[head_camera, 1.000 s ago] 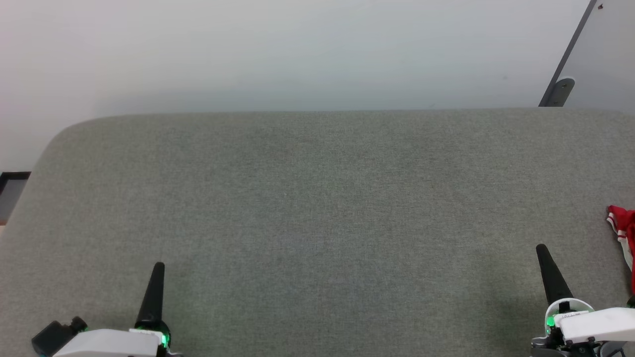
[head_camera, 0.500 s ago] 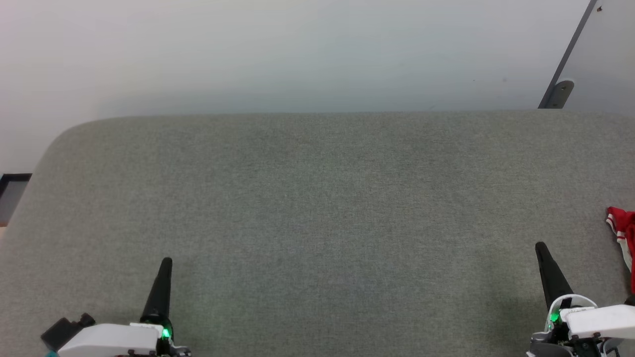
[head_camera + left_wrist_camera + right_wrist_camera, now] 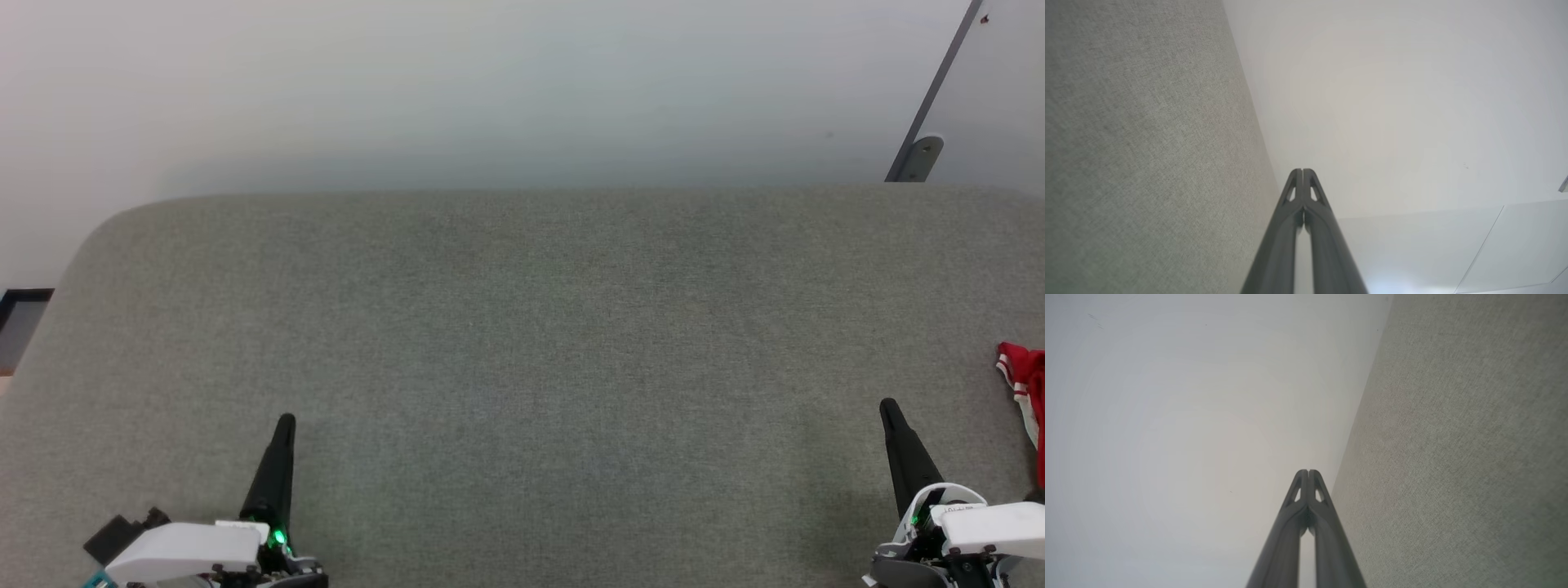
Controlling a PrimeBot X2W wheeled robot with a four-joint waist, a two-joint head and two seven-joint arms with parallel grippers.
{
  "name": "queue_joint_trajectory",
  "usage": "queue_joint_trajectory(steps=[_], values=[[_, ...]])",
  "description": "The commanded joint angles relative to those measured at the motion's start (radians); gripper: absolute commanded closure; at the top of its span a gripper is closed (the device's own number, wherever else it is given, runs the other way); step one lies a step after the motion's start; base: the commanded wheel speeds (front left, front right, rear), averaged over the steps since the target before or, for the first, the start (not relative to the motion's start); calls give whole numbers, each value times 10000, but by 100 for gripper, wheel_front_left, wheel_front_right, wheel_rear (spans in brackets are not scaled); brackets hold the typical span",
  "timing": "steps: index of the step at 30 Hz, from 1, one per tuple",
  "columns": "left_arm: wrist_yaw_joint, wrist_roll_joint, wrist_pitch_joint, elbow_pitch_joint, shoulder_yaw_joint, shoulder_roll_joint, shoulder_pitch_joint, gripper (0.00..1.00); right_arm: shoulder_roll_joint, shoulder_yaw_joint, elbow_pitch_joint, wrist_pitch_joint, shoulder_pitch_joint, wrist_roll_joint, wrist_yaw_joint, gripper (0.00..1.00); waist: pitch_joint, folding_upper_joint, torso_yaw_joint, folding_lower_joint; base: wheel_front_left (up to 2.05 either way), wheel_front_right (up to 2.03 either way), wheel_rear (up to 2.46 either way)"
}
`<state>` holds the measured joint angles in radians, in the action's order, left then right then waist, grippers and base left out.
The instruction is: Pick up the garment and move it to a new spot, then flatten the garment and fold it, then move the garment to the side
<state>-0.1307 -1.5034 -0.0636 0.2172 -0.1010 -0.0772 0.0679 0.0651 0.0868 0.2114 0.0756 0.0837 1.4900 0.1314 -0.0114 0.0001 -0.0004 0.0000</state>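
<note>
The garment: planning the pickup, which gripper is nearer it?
Right. The right gripper lies close beside the garment, on its left; the left gripper lies far across the surface.

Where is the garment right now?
In the head view, the garment lies on the grey surface at the picture's right edge, right of the right gripper, partly cropped.

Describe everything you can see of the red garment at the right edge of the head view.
Only a small part of the garment shows; the frame's right edge cuts off the rest. It is soft red cloth with a band of white-and-red striped trim, bunched and creased rather than flat. It lies on the grey fabric surface, near its right side. The shut right tool points up the view beside it, its tip apart from the cloth.
</note>
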Motion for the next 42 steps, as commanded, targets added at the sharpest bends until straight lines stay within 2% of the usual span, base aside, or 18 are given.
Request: queue_joint_trajectory(steps=[1,20,42], values=[[0,-205,-72,45,4,2,179,100,37,20,43,47,128,257,-11,100,7,-1,1,0,0,0,0],[1,-1241,-436,317,11,196,464,100,11,83,360,233,307,1452,-14,100,83,-1,4,0,0,0,0],[0,-1172,-468,308,-41,218,467,100,-35,145,354,276,312,1338,-14,100,83,-1,4,0,0,0,0]])
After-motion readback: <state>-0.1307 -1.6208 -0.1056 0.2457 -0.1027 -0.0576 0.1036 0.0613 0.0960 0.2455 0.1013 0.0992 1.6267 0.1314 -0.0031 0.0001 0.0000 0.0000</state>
